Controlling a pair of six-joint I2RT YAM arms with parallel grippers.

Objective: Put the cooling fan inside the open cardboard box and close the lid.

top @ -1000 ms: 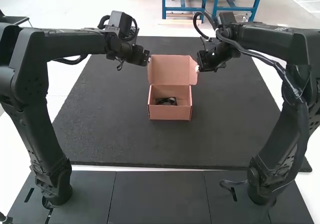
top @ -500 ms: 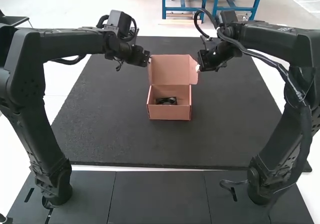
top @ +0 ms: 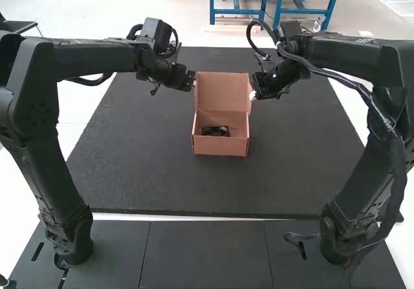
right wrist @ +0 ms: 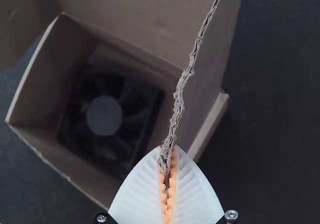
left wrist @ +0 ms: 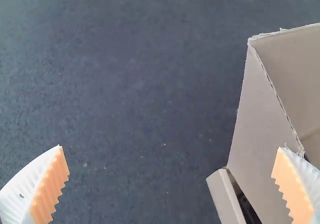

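**Bring the lid down slowly and evenly**

In the high view, the left gripper [top: 187, 79] is at the upper left of the box [top: 220, 144], just beside the left edge of the lid [top: 223, 92]. Its fingers [left wrist: 47, 186] are spread wide and hold nothing.

In the middle of the picture, the box sits on the dark mat [top: 129, 147]. The fan [top: 215, 131] lies flat on the bottom of the box, so that part of the job looks done. The lid stands up at the back of the box, wide open.

At the upper right of the box, the right gripper [top: 254, 95] has the lid's right edge. In the right wrist view its fingers [right wrist: 145, 184] are pressed together on the thin cardboard, and the fan [right wrist: 107, 121] shows down below.

The step now is to shut the lid. I think the right gripper should swing the lid forward and down in a curve, like a door turning on its fold. A straight pull could drag the light box across the mat or rip the rough edge. The left gripper could push on its own side, so the lid comes down flat and not crooked. The right gripper should let go before the lid meets the walls, or its fingers may get stuck. A soft press on top could finish it.
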